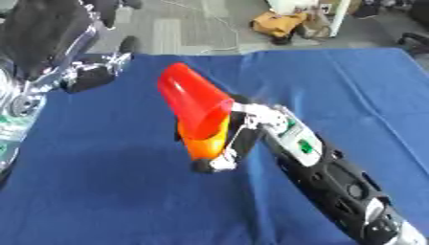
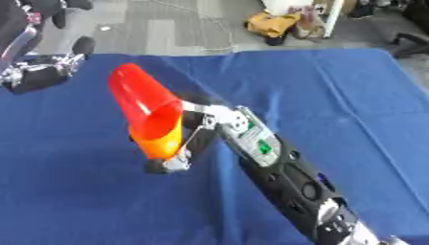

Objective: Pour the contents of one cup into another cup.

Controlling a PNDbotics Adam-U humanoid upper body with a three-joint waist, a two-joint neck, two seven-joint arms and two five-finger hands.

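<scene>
Right hand [image 1: 239, 136] grips tilted red cup [image 1: 191, 98] over orange cup [image 1: 204, 141], mid-table.

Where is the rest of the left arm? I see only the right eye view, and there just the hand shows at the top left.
Observer: In the left eye view the left arm runs down the picture's left edge, with silver joints showing, over the border of the blue cloth.
Operator: Is there anything on that arm lower down?
Observer: Yes, a white patch with green marks sits low at the left edge. It is well apart from the red cup, which the right hand tilts over the orange cup.
</scene>
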